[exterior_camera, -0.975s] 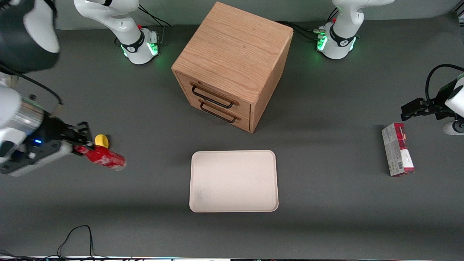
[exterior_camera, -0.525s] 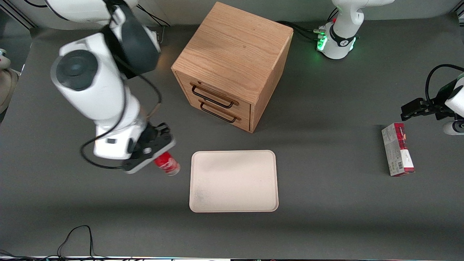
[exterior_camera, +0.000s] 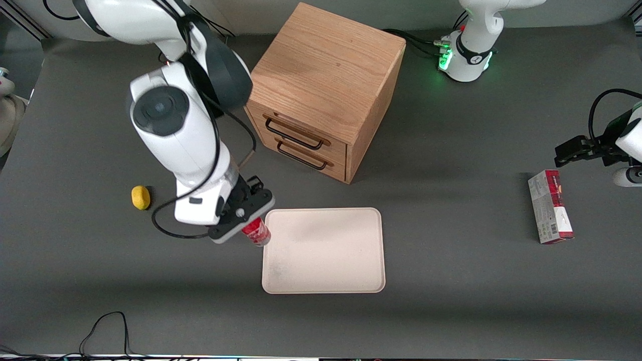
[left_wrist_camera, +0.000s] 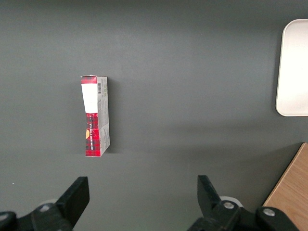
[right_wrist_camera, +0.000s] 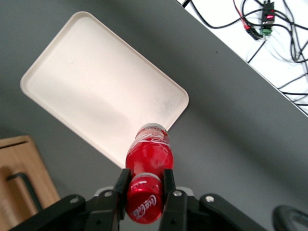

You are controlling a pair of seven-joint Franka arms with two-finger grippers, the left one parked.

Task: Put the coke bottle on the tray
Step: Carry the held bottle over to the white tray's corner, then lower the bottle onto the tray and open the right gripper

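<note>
The gripper (exterior_camera: 249, 228) was seen in the front view above the table, right at the tray's (exterior_camera: 346, 271) edge on the working arm's side. The same gripper (right_wrist_camera: 144, 185) was closed on the coke bottle (right_wrist_camera: 147, 185), one finger (right_wrist_camera: 121, 185) pressed against each side of the bottle near its cap end. The bottle was held clear of the table, cap toward the wrist and base pointing away from it.

In the front view only the lower part of the coke bottle (exterior_camera: 257, 233) was visible under the gripper body, at the tray's edge nearest the working arm. It could not be told from that view whether the bottle's base was over the tray or just outside the rim. In the right wrist view the tray (right_wrist_camera: 86, 91) was seen below the bottle, its bare surface carrying nothing, with the bottle's base overlapping the rim at one short edge.

A wooden two-drawer cabinet (exterior_camera: 321, 90) was standing farther from the front camera than the tray, both drawers shut. A small yellow lump (exterior_camera: 141, 197) was lying on the table toward the working arm's end. A red-and-grey carton (exterior_camera: 549, 213) was lying flat toward the parked arm's end, well apart from the tray.
</note>
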